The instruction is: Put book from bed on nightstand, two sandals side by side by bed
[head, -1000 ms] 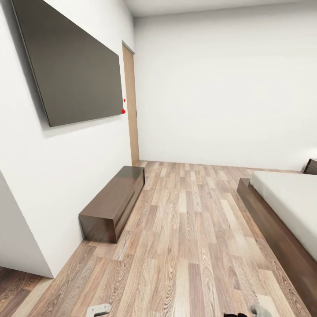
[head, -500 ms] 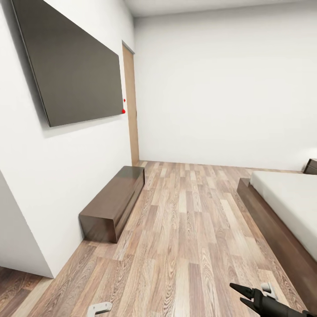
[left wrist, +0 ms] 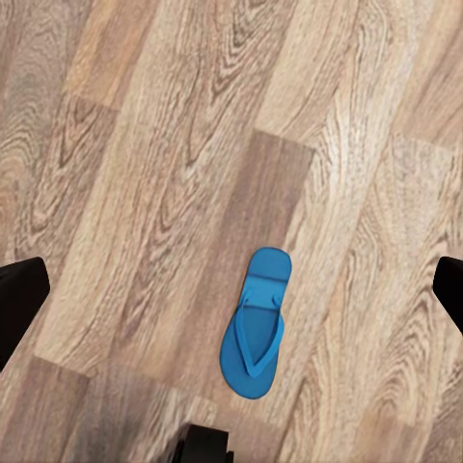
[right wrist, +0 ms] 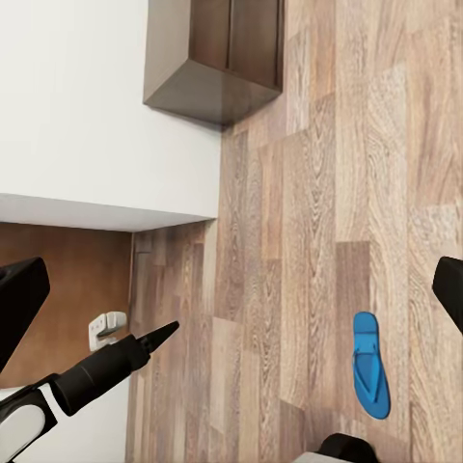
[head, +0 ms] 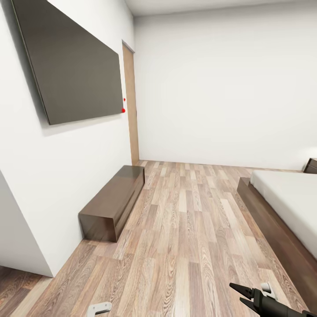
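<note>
While robot stands on bedroom floor (head: 185,229), one sandal (left wrist: 255,323) lies loose at 6 o'clock below left gripper (left wrist: 231,289), jaws spread, empty; right gripper (right wrist: 231,280) likewise. Bed (head: 286,207) at 3 o'clock, nightstand (head: 311,166) beyond. Judgement: nothing placed yet.

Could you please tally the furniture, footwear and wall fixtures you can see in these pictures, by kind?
Beds: 1
Nightstands: 1, partly cut off at the edge
Long low cabinets: 1
Wall screens: 1
Doors: 1
Blue sandals: 1, lying on the floor
Total: 6
</note>
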Available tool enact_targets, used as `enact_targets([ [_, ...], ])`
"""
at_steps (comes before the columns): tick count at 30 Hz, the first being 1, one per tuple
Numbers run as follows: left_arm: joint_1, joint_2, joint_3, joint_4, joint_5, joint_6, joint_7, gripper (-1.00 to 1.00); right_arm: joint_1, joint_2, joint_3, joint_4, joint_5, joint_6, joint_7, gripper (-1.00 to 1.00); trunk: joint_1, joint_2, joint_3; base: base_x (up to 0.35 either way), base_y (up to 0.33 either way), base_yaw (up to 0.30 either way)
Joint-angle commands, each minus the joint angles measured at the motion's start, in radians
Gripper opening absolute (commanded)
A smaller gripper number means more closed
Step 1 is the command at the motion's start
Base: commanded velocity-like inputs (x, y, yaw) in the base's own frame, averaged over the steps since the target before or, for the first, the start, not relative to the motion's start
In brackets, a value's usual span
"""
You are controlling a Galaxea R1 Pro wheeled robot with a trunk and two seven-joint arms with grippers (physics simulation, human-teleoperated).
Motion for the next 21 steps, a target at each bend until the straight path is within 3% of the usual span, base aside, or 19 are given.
enact_targets([
  [1, 0.000, -0.001, 0.002, -0.002, 0.010, 0.005, 0.003, 1.00, -0.001, 0.000, -0.001, 0.000, -0.003, 0.006, 0.001, 1.00, 0.004, -0.008, -0.004, 0.000, 0.000, 0.000],
  [21, 0.000, -0.006, -0.002, -0.001, 0.008, 0.002, -0.001, 1.00, -0.001, 0.000, -0.001, 0.001, -0.002, 0.006, 0.000, 1.00, 0.081, -0.148, -0.067, 0.000, 0.000, 0.000],
])
